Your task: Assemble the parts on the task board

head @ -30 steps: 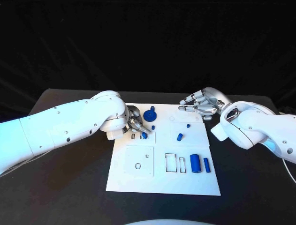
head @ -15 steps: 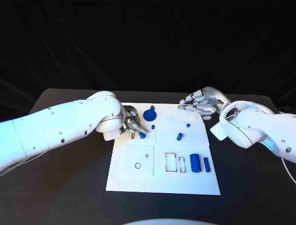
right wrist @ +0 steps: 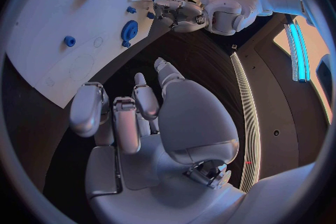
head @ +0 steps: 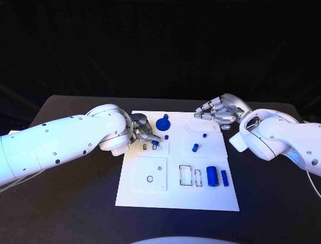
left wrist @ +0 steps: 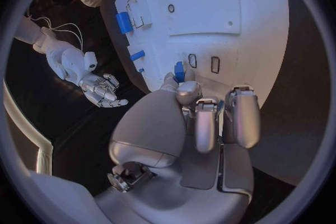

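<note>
Pinching a small blue part point(head: 155, 144) at the task board point(head: 178, 198)'s left edge, your left hand point(head: 142, 133) works; the right hand point(head: 217, 113) hovers spread beyond its far-right corner; at least eight parts visible.

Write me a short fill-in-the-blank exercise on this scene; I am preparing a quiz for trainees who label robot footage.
1. The left hand pinches a small ____ part at its fingertips.
2. The task board is a ____ plate on the black table.
3. The right hand holds ____, its fingers apart.
4. The blue gear lies on the half of the board ____ from the robot.

Missing words: blue; white; nothing; farther
</note>
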Controlling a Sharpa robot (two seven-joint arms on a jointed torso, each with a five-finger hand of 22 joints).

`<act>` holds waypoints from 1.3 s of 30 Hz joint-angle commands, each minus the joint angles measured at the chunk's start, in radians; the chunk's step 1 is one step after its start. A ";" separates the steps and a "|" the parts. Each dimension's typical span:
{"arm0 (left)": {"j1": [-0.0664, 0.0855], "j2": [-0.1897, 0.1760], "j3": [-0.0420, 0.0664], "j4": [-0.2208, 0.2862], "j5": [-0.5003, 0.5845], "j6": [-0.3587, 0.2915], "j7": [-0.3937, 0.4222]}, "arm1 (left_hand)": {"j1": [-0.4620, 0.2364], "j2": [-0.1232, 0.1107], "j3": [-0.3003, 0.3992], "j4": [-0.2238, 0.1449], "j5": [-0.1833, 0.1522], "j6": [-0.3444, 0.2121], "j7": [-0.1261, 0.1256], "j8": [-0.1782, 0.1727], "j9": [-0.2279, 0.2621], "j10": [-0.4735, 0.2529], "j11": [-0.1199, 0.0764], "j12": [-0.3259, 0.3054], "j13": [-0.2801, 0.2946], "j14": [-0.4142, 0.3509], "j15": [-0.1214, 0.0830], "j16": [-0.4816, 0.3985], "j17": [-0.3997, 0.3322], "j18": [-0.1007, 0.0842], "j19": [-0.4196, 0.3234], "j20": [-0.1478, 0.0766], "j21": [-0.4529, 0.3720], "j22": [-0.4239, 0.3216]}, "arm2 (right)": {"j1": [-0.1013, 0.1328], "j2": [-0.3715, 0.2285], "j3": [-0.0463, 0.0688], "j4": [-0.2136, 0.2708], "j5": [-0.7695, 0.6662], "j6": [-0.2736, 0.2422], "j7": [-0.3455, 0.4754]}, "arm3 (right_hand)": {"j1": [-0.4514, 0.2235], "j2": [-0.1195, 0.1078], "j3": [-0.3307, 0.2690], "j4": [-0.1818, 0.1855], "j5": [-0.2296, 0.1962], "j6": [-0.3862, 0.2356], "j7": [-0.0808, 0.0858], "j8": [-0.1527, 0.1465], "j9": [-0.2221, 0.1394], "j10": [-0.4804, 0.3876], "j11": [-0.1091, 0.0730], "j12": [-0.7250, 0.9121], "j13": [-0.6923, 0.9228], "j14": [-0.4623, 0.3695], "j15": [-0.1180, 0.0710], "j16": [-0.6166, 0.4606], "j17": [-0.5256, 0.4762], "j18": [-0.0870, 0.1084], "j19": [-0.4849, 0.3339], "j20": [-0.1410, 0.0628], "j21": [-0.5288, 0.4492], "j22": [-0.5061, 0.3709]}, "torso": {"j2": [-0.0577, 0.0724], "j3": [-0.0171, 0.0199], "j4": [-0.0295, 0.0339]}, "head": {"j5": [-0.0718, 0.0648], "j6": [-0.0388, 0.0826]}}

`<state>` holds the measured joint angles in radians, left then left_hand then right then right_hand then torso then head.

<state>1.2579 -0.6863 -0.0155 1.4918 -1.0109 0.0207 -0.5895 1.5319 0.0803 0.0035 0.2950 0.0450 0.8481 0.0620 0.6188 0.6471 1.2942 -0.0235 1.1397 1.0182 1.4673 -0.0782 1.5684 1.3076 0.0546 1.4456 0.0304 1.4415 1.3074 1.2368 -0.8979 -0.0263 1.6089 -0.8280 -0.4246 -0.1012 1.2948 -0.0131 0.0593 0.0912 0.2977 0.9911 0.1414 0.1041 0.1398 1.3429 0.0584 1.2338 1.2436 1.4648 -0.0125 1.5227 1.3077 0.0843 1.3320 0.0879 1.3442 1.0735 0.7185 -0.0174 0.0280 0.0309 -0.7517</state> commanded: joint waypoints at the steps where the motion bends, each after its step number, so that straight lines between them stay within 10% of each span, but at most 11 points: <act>1: -0.009 -0.012 0.000 0.023 -0.069 -0.122 0.055 | -0.006 -0.048 0.209 -0.122 0.001 0.028 -0.017 -0.006 0.005 0.011 -0.003 0.019 0.066 0.103 -0.003 0.002 0.263 -0.007 0.009 -0.003 0.008 0.062 | -0.001 -0.001 0.000 0.001 0.002 0.010 0.008 | -0.010 -0.002 -0.003 0.003 -0.006 0.003 0.000 0.003 0.001 -0.004 -0.003 -0.004 -0.001 0.085 -0.006 -0.006 0.175 0.014 -0.002 -0.001 -0.004 -0.001 | -0.002 0.0016 0.0032 | 0.002 -0.002; 13: -0.062 -0.056 -0.001 0.099 -0.190 -0.262 0.093 | -0.068 -0.184 0.478 -0.078 0.003 0.040 -0.018 0.002 0.044 0.033 -0.004 0.034 0.084 0.103 -0.006 0.002 0.263 -0.012 0.023 -0.004 0.019 0.087 | -0.002 -0.008 0.000 0.003 0.004 0.008 0.011 | -0.010 -0.002 -0.003 0.003 -0.006 0.003 0.000 0.003 0.001 -0.004 -0.003 -0.004 -0.001 0.085 -0.006 -0.006 0.175 0.014 -0.002 -0.001 -0.004 -0.001 | -0.003 0.0036 0.0063 | 0.004 -0.007; 39: -0.116 -0.042 -0.001 0.073 -0.233 -0.217 0.063 | -0.100 -0.216 0.555 -0.085 0.003 0.041 -0.019 0.007 0.062 0.038 -0.005 0.037 0.088 0.103 -0.007 0.002 0.263 -0.012 0.025 -0.004 0.020 0.091 | -0.003 -0.011 -0.001 0.008 0.007 0.004 0.015 | -0.011 0.000 -0.004 0.006 -0.008 0.002 0.000 0.003 0.001 -0.005 -0.003 -0.004 -0.002 0.085 -0.006 -0.007 0.175 0.014 -0.002 -0.001 -0.005 -0.002 | -0.002 0.0033 0.0051 | 0.003 -0.014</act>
<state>1.1441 -0.7308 -0.0158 1.5671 -1.2292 -0.2172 -0.5236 1.4323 -0.1362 0.4300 0.3317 0.0458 0.8726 0.0656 0.6210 0.6998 1.3279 -0.0286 1.1771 1.1053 1.4672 -0.0781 1.5684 1.3073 0.0546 1.4598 0.0235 1.4561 1.3073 1.2352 -0.9092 -0.0269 1.6153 -0.8192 -0.4255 -0.0971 1.2950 -0.0133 0.0566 0.0939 0.2937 0.9911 0.1414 0.1041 0.1401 1.3429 0.0584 1.2338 1.2429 1.4648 -0.0125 1.5227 1.3074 0.0842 1.3320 0.0879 1.3442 1.0723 0.7169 -0.0142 0.0326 0.0339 -0.7644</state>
